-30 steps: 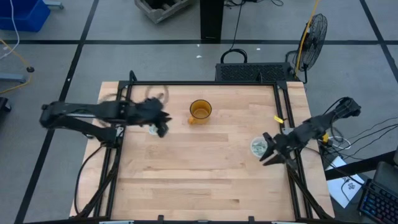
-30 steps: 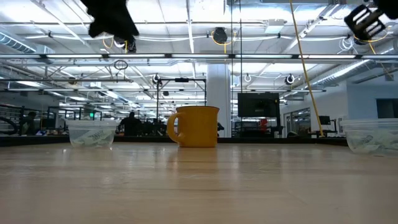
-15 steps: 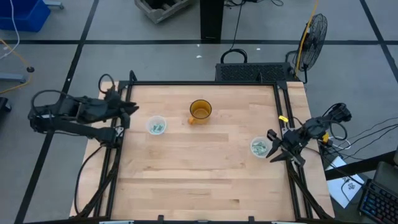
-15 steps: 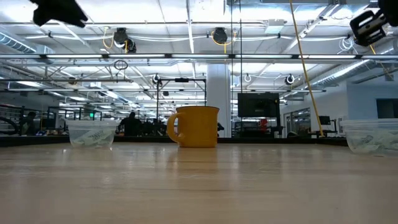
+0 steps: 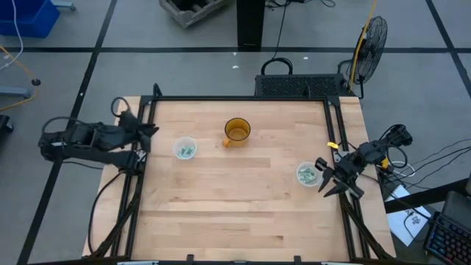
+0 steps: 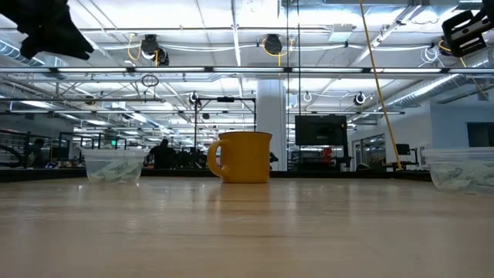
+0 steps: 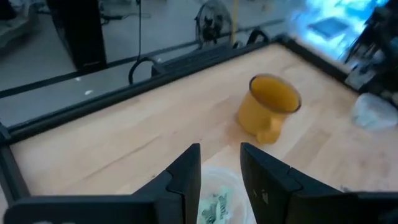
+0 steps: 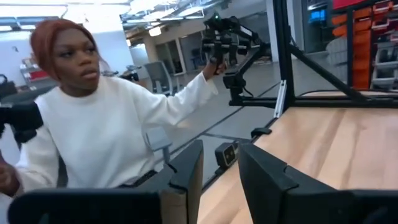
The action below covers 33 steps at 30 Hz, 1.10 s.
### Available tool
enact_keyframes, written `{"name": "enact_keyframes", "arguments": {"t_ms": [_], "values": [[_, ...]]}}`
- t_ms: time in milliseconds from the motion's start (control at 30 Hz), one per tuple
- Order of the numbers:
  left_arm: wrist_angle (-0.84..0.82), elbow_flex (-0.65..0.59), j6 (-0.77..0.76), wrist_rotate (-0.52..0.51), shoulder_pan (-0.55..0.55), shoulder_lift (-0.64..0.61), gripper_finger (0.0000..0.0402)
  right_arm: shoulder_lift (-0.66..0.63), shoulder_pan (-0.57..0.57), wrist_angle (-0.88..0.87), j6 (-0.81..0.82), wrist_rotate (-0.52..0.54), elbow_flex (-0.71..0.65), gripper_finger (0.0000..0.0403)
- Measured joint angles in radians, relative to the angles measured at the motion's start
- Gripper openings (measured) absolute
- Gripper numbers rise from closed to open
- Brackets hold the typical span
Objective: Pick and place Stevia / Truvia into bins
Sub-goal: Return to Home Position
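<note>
From where I stand, the sorting looks finished and the step in hand is the retreat to rest. No loose sachet shows on the table (image 5: 243, 206). The Stevia / Truvia sachets (image 5: 185, 151) that I can make out lie inside the two clear cups: the left cup (image 5: 176, 147) at centre-left of the high view, and the right cup (image 5: 299, 171) near the table's right edge. The amber mug (image 5: 236, 132) stands between them, nearer the top and apart from both.

The left gripper (image 5: 149, 131) hangs over the table's left edge, its fingers a little apart with nothing between them. The right gripper (image 5: 329, 179) sits just beside the right cup, likewise spread and empty.

I'd judge that all that remains is for both arms to fold clear, with the right one taking care not to brush its cup.
</note>
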Motion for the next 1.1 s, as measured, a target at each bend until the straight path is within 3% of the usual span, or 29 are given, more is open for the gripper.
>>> {"name": "enact_keyframes", "arguments": {"t_ms": [267,433,567,667,933,1100], "values": [[0.035,0.004,0.092,-0.014,0.0,-0.218,0.0118,0.0,0.0,-0.029,-0.017,0.004,0.0,0.0096],[0.052,0.004,0.171,0.045,0.0,-0.353,0.0118,0.0,0.0,-0.027,-0.053,0.004,0.0,0.0093],[0.075,0.0,0.23,0.09,0.0,-0.353,0.0118,0.0,0.0,-0.027,-0.065,0.005,0.0,0.0095],[0.219,-0.051,0.348,0.175,-0.006,-0.346,0.0118,0.001,0.0,-0.022,-0.066,0.005,-0.004,0.0095],[0.589,-0.265,0.648,0.627,-0.008,-0.348,0.0118,0.001,0.0,-0.018,-0.059,0.007,-0.017,0.0096],[0.767,-0.416,0.656,0.711,-0.008,-0.348,0.0118,0.001,0.0,-0.018,-0.066,0.007,-0.017,0.0093]]}}
